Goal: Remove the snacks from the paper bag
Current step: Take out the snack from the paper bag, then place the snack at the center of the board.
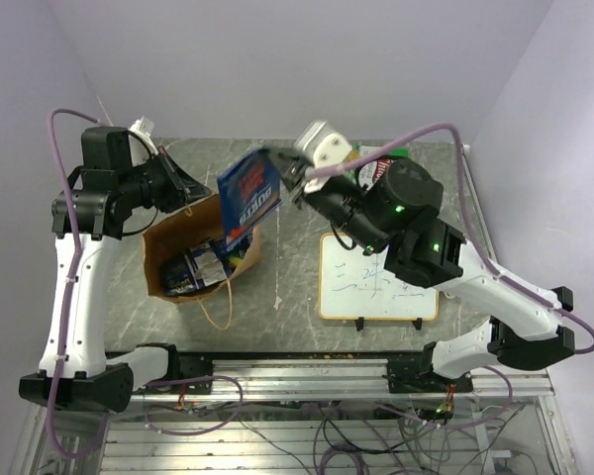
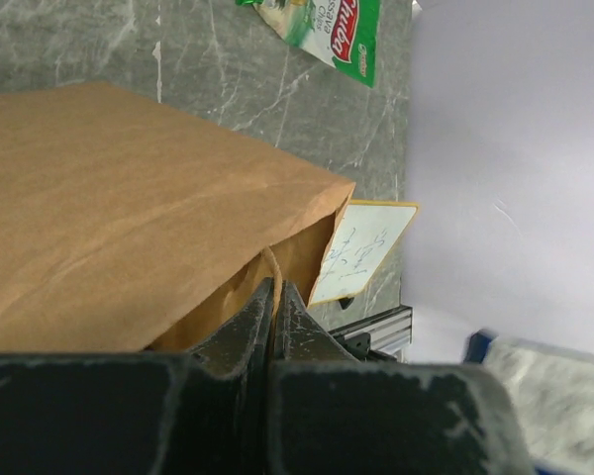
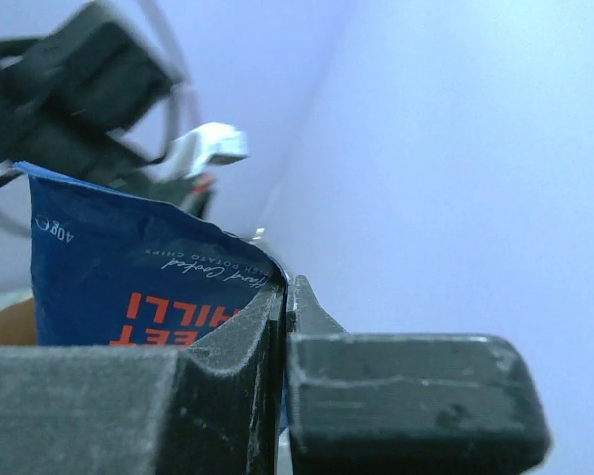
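Observation:
The brown paper bag (image 1: 173, 233) stands on the table with its mouth up, and dark packets (image 1: 193, 267) show inside it. My left gripper (image 1: 185, 191) is at the bag's far rim, shut on its string handle (image 2: 271, 269); the bag's side (image 2: 129, 218) fills the left wrist view. My right gripper (image 1: 289, 174) is shut on the top edge of a blue snack packet (image 1: 247, 198) with orange lettering, which hangs above the bag's right rim. In the right wrist view the packet (image 3: 129, 287) sits between the closed jaws (image 3: 285, 289).
A green snack packet (image 1: 381, 155) lies at the back right, partly behind the right arm, and shows in the left wrist view (image 2: 327, 30). An orange-framed whiteboard (image 1: 376, 277) lies right of the bag, also seen by the left wrist (image 2: 361, 247). A loose handle loop (image 1: 218, 302) hangs at the bag's front.

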{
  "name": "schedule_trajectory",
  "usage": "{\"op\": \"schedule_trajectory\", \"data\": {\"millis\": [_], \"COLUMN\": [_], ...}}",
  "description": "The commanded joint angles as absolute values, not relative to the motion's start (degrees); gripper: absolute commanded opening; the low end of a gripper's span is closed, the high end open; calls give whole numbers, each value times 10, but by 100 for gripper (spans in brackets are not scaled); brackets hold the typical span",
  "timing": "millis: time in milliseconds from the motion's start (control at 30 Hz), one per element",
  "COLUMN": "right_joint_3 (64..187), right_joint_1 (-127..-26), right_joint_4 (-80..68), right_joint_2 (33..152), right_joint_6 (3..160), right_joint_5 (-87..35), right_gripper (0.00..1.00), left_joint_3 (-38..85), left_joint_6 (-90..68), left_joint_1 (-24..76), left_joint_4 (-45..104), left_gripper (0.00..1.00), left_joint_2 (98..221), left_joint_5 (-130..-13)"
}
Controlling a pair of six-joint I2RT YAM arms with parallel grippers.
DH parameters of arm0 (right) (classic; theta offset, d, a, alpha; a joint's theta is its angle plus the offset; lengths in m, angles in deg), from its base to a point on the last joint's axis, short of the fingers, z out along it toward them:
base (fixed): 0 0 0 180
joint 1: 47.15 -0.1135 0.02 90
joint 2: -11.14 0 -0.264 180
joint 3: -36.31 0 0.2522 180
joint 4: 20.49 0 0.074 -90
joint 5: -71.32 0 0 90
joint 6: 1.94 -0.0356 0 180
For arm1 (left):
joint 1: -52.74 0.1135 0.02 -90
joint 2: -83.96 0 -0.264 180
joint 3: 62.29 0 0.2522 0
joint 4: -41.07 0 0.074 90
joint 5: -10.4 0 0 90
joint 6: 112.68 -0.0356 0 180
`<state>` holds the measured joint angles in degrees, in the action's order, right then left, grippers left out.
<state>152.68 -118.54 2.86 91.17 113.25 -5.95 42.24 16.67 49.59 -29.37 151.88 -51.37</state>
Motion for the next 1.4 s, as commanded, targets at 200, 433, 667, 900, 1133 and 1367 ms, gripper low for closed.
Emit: {"op": "schedule_trajectory", "data": {"millis": [200, 433, 667, 900, 1133, 1367], "right_joint_3": [1622, 1636, 1642, 1655, 1689, 1709], "right_joint_1": [-1111, -972, -866, -784, -707, -639], "right_joint_4": [-9, 102, 169, 197, 216, 226], "right_joint_2": [986, 1056, 1116, 1190, 1258, 1296], "right_joint_6": [1160, 1059, 936, 856, 827, 824], "right_joint_5": [219, 192, 148, 164, 172, 201], "right_gripper": [0, 0, 0, 0, 0, 0], "left_joint_3": [405, 405, 407, 419, 445, 462], "left_joint_6": [177, 188, 205, 196, 159, 138], "left_joint_1": [496, 496, 496, 496, 496, 495], "left_joint_4": [-304, -313, -312, -318, -345, -353], "left_gripper": [7, 7, 7, 7, 7, 7], "left_joint_2": [1476, 1452, 1446, 1466, 1495, 1519], "left_joint_5": [-531, -538, -535, -526, -529, -524]}}
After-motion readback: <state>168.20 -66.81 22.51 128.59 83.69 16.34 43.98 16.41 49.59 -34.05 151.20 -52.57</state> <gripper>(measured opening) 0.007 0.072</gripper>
